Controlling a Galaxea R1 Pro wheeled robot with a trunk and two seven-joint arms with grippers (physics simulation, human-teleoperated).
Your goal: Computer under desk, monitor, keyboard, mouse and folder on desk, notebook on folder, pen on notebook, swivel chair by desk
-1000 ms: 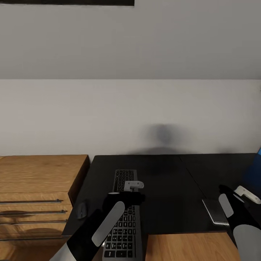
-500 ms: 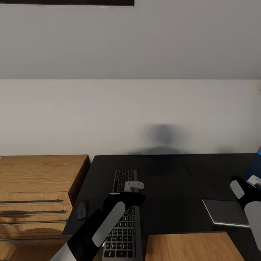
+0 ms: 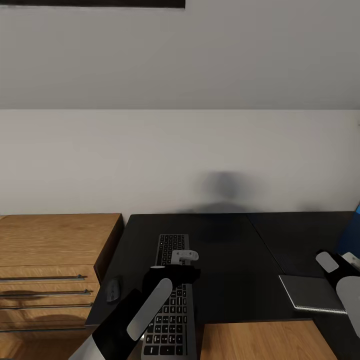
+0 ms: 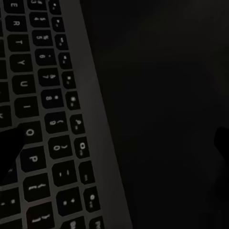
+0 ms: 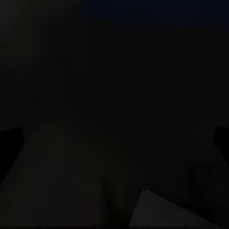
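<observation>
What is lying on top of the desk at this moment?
On the desk: the keyboard, partly covered by the left arm; the mouse beside it; the notebook near the right gripper. A blue edge shows at the far right, cut off by the frame.

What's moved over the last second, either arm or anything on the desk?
The right arm swung out toward the desk's right end, uncovering the notebook, which stayed in place. The left gripper stayed over the keyboard. The mouse and desk did not move.
</observation>
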